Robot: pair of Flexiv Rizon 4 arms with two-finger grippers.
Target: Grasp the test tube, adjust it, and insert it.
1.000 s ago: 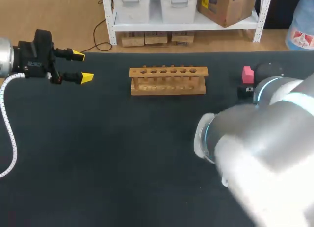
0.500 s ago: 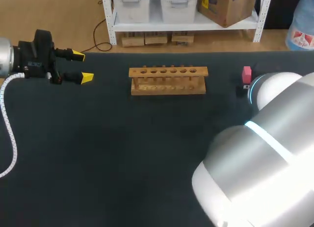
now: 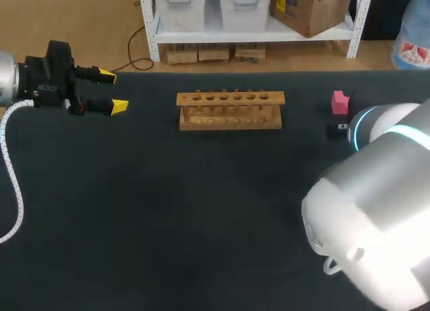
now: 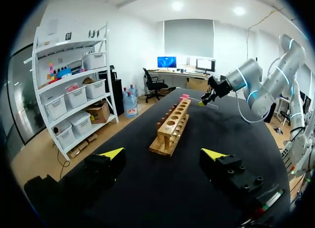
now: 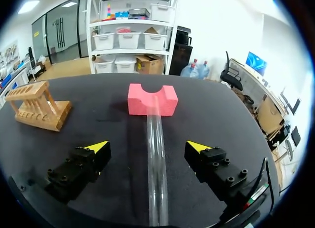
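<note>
Right fingers spread wide and gripping nothing. They stand astride the test tube, which runs between them without touching either. Its far end rests in the notch of a pink foam block on the bench. For a sound grasp, the fingers should probably descend level and close squarely across the glass, centred, so the tube neither rolls nor levers off the block. Left fingers likewise open and empty, facing the wooden rack end-on. Only the right wrist view shows the tube clearly. In the head view the right arm hides it, though there the rack's holes appear vacant.
</note>
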